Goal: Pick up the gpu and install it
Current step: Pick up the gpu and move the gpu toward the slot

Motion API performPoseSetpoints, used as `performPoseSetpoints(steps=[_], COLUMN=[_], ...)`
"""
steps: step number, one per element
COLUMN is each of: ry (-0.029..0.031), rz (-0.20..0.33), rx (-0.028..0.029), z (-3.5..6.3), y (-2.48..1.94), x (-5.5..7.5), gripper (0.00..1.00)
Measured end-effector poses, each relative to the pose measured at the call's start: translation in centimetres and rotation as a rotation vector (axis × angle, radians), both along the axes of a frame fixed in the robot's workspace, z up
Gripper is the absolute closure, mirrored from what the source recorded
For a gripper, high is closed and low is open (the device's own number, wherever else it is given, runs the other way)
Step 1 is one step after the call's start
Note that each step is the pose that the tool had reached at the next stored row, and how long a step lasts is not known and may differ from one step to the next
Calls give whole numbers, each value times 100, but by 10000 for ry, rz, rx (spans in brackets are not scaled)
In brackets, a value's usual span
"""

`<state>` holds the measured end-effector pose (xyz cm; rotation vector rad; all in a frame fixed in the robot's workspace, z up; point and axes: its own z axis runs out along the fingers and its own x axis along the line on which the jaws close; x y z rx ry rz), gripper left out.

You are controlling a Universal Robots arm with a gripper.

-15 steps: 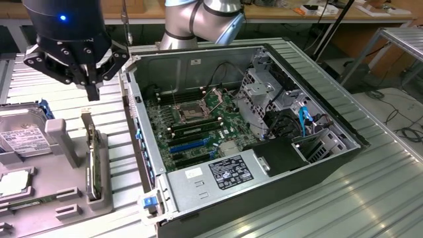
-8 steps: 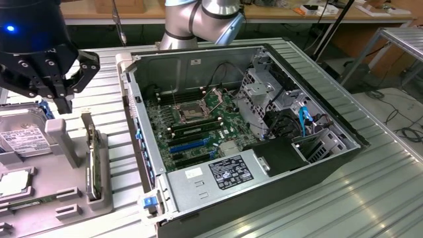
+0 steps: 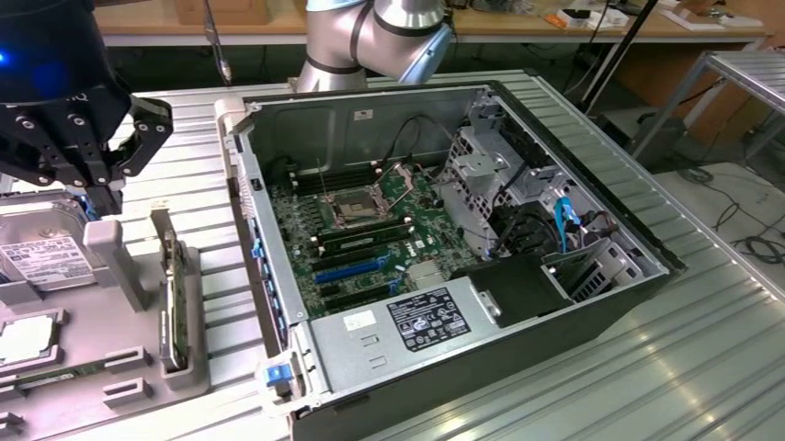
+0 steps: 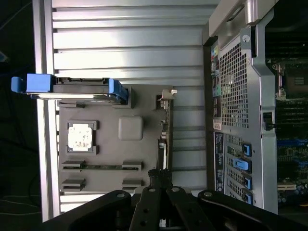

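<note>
Fingers of the black end effector (image 3: 101,195) sit closed and empty above the grey plastic tray (image 4: 108,154), where the thin green gpu card (image 3: 172,294) stands on edge, ready for gripping; beyond the tray lies the open metal computer case (image 3: 368,99).

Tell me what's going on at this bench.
The arm's gripper hangs above the gray parts holder, roughly in line with the gpu, which stands on edge in its slot, not yet picked up. A hard drive and a processor chip also sit in the holder. Beside it the computer case lies open with its motherboard exposed.
</note>
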<state>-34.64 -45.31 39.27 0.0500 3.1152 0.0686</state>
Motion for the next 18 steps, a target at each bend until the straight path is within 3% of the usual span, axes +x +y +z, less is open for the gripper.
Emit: performPoseSetpoints(steps=[10, 18], ry=[0, 0], rz=[0, 0], rx=[0, 0], z=[-5, -112], y=[0, 0], x=[0, 0], gripper=[89, 89])
